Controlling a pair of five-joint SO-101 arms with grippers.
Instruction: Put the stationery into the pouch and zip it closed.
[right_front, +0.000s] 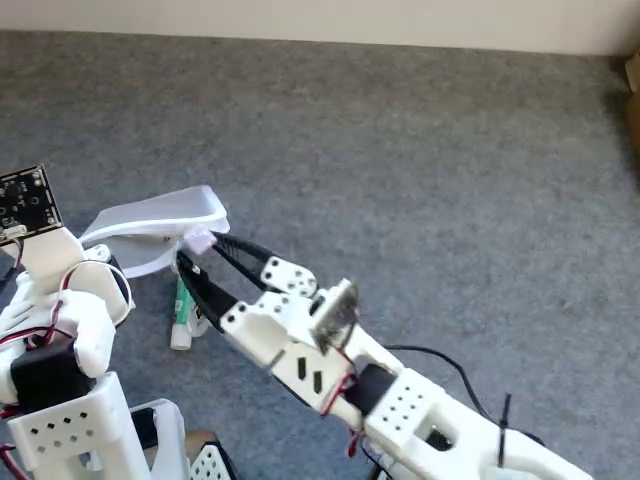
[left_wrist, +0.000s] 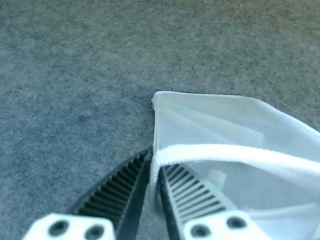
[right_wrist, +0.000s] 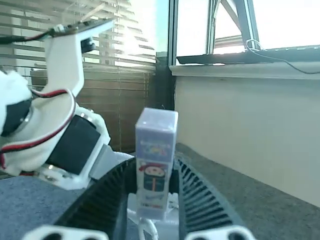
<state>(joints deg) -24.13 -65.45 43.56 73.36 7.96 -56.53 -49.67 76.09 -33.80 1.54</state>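
Note:
The white mesh pouch (right_front: 160, 222) is held up off the grey carpet with its mouth open. My left gripper (left_wrist: 152, 162) is shut on the pouch's (left_wrist: 225, 135) thick white rim. My right gripper (right_front: 198, 248) sits at the pouch's mouth, shut on a small lilac and white eraser block (right_front: 200, 240). In the right wrist view that block (right_wrist: 156, 150) stands upright between the black fingers (right_wrist: 197, 195). A green and white pen-like stick (right_front: 181, 310) lies on the carpet just under the right gripper. A green and white shape (left_wrist: 217, 177) shows through the mesh.
Grey carpet (right_front: 430, 160) stretches open to the far side and right. The left arm's white body (right_front: 60, 330) stands at the near left, close beside the right gripper. Cables (right_front: 450, 370) trail by the right arm's base.

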